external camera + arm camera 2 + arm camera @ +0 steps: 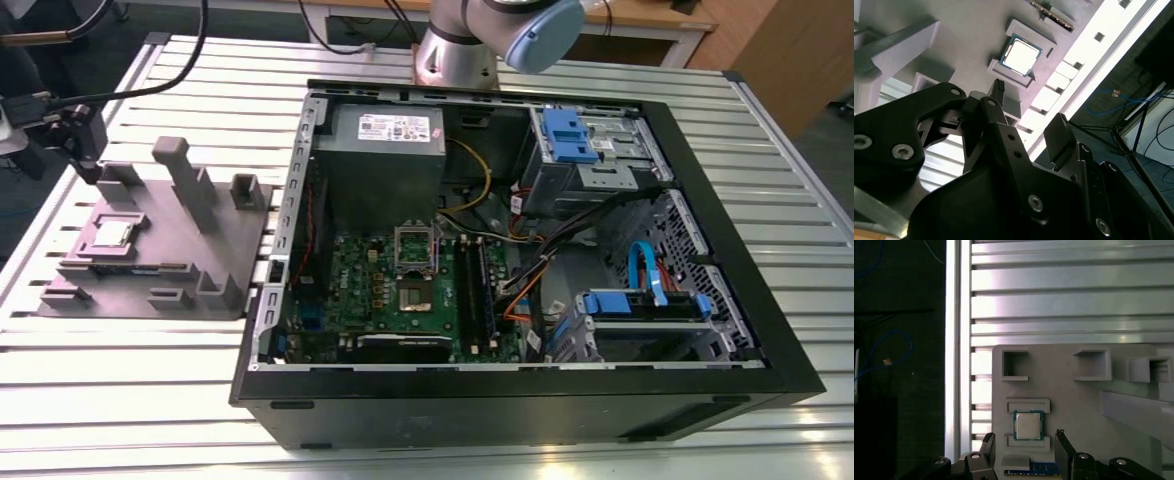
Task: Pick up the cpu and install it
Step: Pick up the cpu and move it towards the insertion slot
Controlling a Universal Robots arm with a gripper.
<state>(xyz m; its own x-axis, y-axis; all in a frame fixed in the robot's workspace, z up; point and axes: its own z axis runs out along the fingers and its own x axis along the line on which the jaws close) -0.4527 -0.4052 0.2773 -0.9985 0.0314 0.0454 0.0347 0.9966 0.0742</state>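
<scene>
On the exterior view's left, the cpu (110, 235) lies flat in a recess of the grey holder block (200, 250), not yet lifted. The gripper (1024, 437) hovers above it, fingers (1063, 447) apart, holding nothing. Pickup and installation in the open computer case (534, 400) both remain.

The cpu (110, 234) lies in a recess on the holder block (220, 245), which stands on the slatted table (134, 400), at the exterior view's left of the open computer case (534, 410).
</scene>
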